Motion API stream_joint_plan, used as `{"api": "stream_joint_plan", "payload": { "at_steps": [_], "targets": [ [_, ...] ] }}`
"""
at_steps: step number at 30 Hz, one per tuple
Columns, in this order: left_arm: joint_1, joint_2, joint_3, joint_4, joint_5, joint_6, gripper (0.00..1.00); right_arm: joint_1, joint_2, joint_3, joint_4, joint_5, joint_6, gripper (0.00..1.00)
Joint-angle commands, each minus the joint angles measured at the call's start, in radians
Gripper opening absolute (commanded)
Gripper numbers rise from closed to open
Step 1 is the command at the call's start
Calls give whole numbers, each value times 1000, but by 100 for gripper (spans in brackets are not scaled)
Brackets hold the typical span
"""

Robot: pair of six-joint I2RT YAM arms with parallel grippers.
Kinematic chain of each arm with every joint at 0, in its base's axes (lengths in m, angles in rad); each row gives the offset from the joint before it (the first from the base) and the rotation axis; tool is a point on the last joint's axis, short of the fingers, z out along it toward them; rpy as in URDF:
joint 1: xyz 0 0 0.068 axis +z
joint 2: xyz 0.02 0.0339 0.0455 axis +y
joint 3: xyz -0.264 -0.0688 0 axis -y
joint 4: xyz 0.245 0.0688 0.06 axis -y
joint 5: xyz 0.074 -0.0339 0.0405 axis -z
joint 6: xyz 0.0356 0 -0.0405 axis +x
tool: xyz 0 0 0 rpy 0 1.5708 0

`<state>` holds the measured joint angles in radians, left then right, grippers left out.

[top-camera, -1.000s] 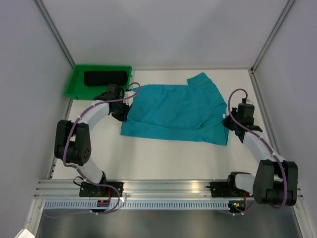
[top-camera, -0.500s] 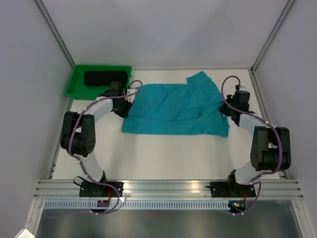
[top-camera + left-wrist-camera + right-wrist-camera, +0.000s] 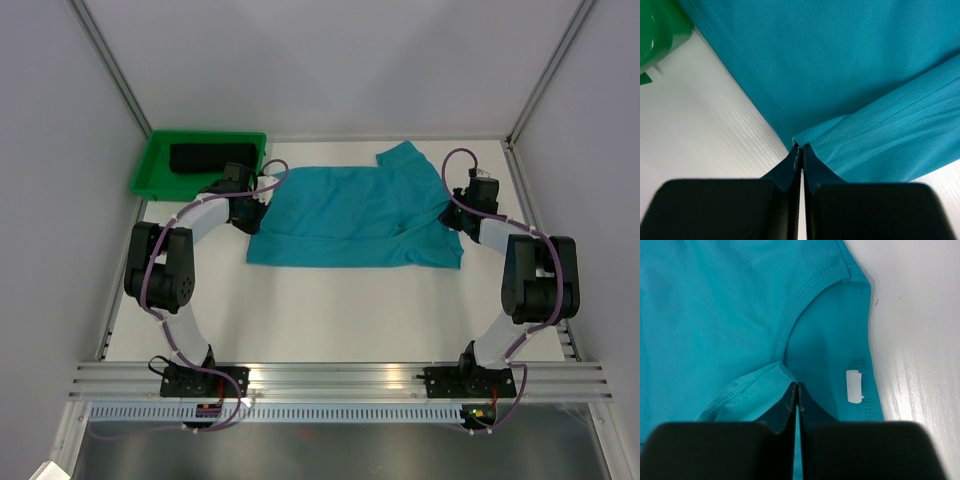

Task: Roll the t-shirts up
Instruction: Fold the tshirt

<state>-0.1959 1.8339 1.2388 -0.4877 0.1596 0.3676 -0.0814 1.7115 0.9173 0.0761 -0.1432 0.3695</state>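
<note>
On the white surface (image 3: 330,310), top view: one soft teal-blue short-sleeved cloth t-shirt (image 3: 350,215) lies flat in the far half, between the two arms. Long axis runs left-right, with the hem end to the left and the neck end to the right. One sleeve sticks out toward the far right corner. Near edge is straight, parallel to the arm bases. Left gripper (image 3: 252,208) sits at the shirt's left edge and right gripper (image 3: 450,216) at its right edge, both low on the cloth. Green plastic tray (image 3: 145,175) is in the far-left corner, near the left gripper. A dark oblong bundle (image 3: 208,157) lies in it, long axis left-right.

Left wrist view: left gripper (image 3: 800,149) jaws clenched, tips together on a corner of the t-shirt (image 3: 850,65) where a folded-over layer meets the stitched hem. No gap visible between the tips. Cloth fills the upper right, bare surface (image 3: 705,130) is to the left, and a tray (image 3: 657,30) corner shows at top left, close to the cloth's edge.

Right wrist view: right gripper (image 3: 796,388) jaws clenched on a bunched fold of the t-shirt (image 3: 715,315) right at the neck opening. Collar seam curves up and away from the tips. Small white neck label (image 3: 854,386) sits inside the back of the collar, just right of the tips, not touching them. Bare surface (image 3: 920,340) lies right of the collar.
</note>
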Motion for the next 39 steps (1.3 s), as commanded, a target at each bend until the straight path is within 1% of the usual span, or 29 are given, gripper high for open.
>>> {"api": "stream_joint_plan", "payload": {
  "at_steps": [1, 2, 3, 4, 6, 7, 9, 10, 12, 14, 17, 20, 22, 26, 28, 30, 31, 33, 34, 39],
  "targets": [
    [4, 10, 13, 47, -2, -12, 7, 2, 10, 49, 8, -4, -17, 15],
    [3, 13, 10, 47, -8, -7, 15, 2, 13, 58, -1, 4, -23, 26],
    [4, 11, 8, 46, -11, -6, 34, 3, 13, 69, -37, 25, -30, 37],
    [4, 5, 8, 46, -14, -2, 41, 3, 11, 96, -65, 45, -40, 48],
    [4, -34, 8, 38, -14, 1, 52, 3, -21, 121, -166, 105, -38, 52],
    [4, -54, 8, 34, -5, 1, 52, 3, -36, 135, -198, 163, -31, 54],
    [3, -94, 11, 17, 30, 1, 56, 3, -106, 130, -293, 195, 9, 54],
    [3, -128, 13, -15, 43, 1, 57, 3, -133, 103, -321, 214, 22, 54],
    [0, -150, 7, -55, 58, 1, 58, 3, -214, 59, -387, 218, 51, 53],
    [0, -157, -28, -106, 51, 8, 58, 3, -287, -24, -412, 189, 49, 54],
    [0, -142, -96, -97, 9, 20, 57, 3, -358, -116, -430, 146, 45, 55],
    [-2, -95, -104, -84, 15, 10, 55, 3, -391, -158, -432, 148, 39, 58],
    [-2, -70, -92, -75, 8, -5, 53, 3, -380, -169, -426, 151, 32, 59],
    [-2, -56, -99, -51, -6, -16, 53, 2, -343, -193, -415, 165, 23, 58],
    [-2, -48, -107, -40, -17, -21, 52, 0, -314, -208, -398, 174, 25, 52],
    [-2, -30, -110, -28, -35, -22, 51, 0, -296, -215, -375, 171, 31, 41],
    [-2, -24, -113, -25, -38, -22, 51, 0, -282, -218, -369, 175, 35, 26],
    [-4, -12, -113, -19, -51, -22, 50, -1, -279, -218, -363, 194, 40, 12],
    [-2, 1, -114, -17, -54, -22, 50, -7, -282, -218, -364, 223, 42, 0],
    [-2, 13, -124, -5, -75, -18, 48, -29, -335, -215, -384, 313, 52, 0]
  ]
}}
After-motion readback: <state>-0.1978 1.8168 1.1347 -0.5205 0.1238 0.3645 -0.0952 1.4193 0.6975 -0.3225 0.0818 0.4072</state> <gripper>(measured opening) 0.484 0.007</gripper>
